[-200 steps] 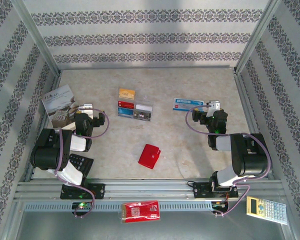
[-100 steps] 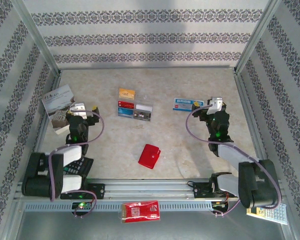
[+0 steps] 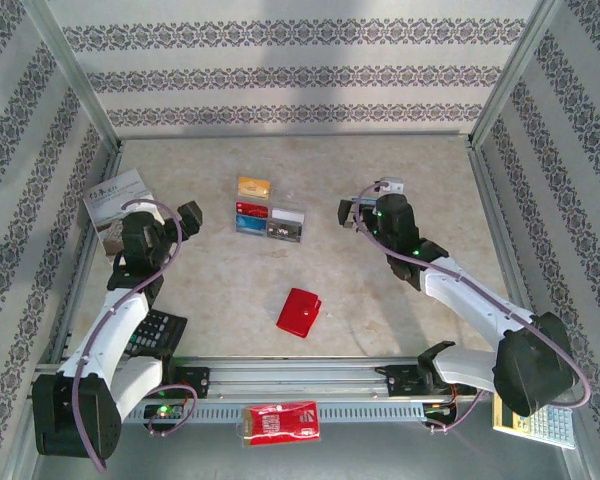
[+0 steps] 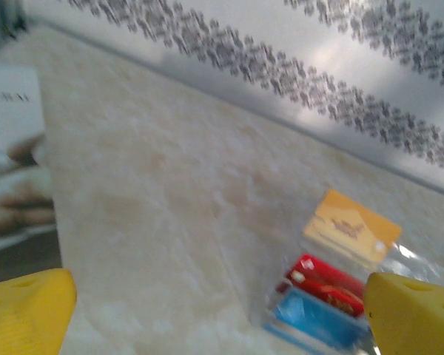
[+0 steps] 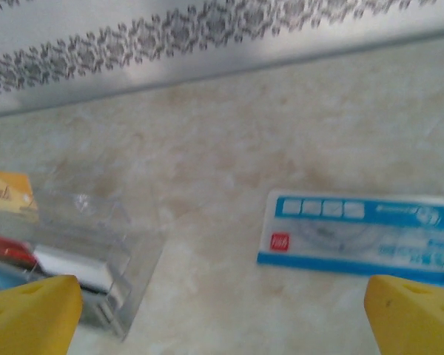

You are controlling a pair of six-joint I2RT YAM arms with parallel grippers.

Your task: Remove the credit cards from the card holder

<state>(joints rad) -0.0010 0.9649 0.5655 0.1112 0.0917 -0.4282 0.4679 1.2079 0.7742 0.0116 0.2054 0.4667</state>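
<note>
The red card holder (image 3: 300, 312) lies folded shut on the table's near middle, so anything inside it is hidden. My left gripper (image 3: 160, 218) hovers at the left, beside a booklet, well back and left of the holder. It is open, and its yellow fingertips (image 4: 22, 310) stand far apart with nothing between them, as the left gripper (image 4: 222, 314) shows in its wrist view. My right gripper (image 3: 368, 205) hangs over a blue-and-white packet at the back right. It is open and empty too, as the right gripper (image 5: 222, 318) shows over bare table.
A clear plastic case (image 3: 270, 222) (image 4: 333, 296) holding red, blue and white items sits at the back middle, with an orange-yellow card (image 3: 253, 186) (image 4: 351, 225) behind it. Also here: the blue-and-white packet (image 5: 359, 237), the booklet (image 3: 112, 200), a black calculator (image 3: 158, 330), a red printed packet (image 3: 278, 422).
Both arms have unfolded and stretched forward. The right gripper swung left over the blue-and-white packet. The left gripper shifted slightly left and back beside the booklet. The holder has not moved.
</note>
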